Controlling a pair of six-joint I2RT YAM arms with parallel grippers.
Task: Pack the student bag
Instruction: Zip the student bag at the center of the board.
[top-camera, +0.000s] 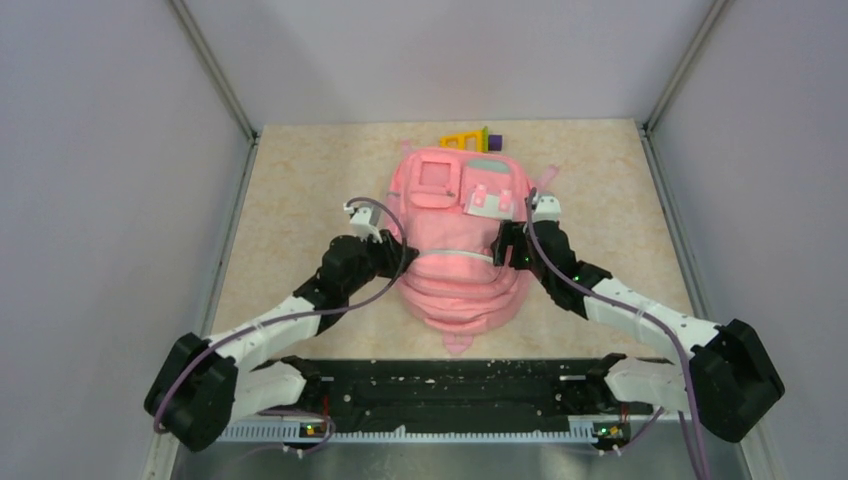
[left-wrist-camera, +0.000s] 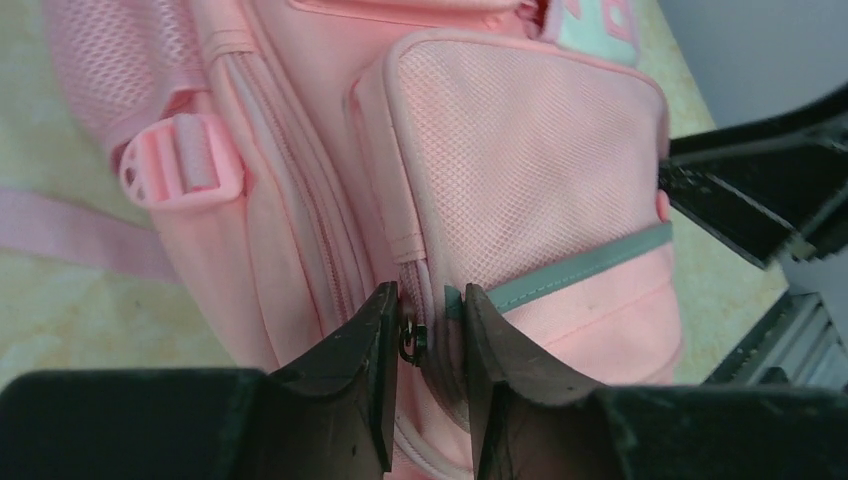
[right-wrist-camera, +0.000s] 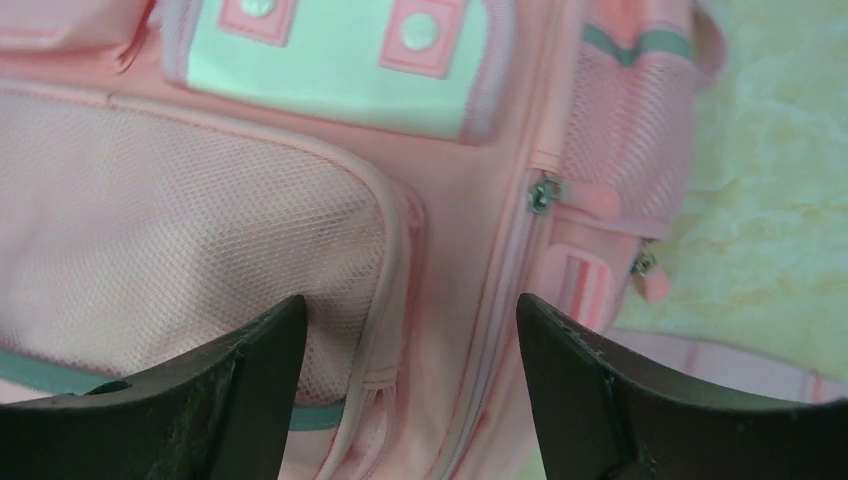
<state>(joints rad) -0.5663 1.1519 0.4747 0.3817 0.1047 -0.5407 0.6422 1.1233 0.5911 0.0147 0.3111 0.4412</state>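
Left fingers (left-wrist-camera: 350, 370), narrowly parted, straddle the student bag's (left-wrist-camera: 520, 150) zip pull (left-wrist-camera: 409, 341).

Robot lab work cell, plain grey walls (top-camera: 100, 150) on 3 sides, beige tabletop (top-camera: 300, 180), black mounting rail (top-camera: 450, 385)

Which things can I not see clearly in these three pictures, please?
- Top view: yellow and purple object, partly hidden behind the student bag, too small to identify.
- Left wrist view: zip pull between the left gripper jaws; whether they pinch it is unclear.
- Wrist views: bag's outline cut off by frame edges.
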